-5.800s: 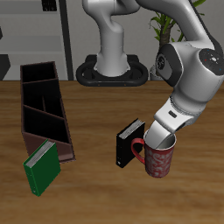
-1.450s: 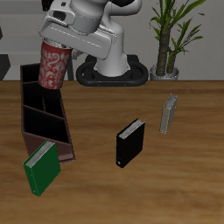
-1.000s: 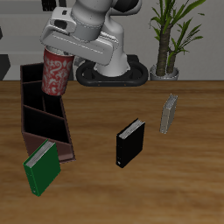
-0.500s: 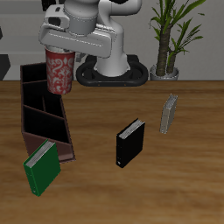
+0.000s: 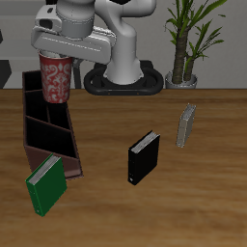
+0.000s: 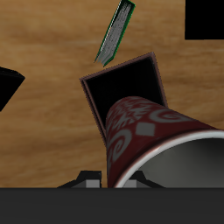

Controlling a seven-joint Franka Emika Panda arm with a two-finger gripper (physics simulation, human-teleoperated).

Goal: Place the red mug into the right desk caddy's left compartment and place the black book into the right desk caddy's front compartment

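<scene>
My gripper point(image 5: 55, 56) is shut on the rim of the red mug point(image 5: 55, 79) and holds it upright in the air over the back end of the right desk caddy point(image 5: 39, 135). In the wrist view the mug point(image 6: 144, 131) hangs above an open dark section of the caddy point(image 6: 122, 86), and both fingertips show beside its rim. The black book point(image 5: 143, 157) stands on the table near the middle, apart from the caddy. Which section lies under the mug I cannot tell.
A green book point(image 5: 46, 183) leans at the caddy's front end and also shows in the wrist view point(image 6: 116, 33). A thin grey book point(image 5: 186, 125) stands beyond the black book. The robot base point(image 5: 121, 79) and a potted plant point(image 5: 185, 43) are at the back.
The mug was lifted from beside the black book and carried over the caddy. In the last second it shifted sideways toward the caddy's outer wall.
</scene>
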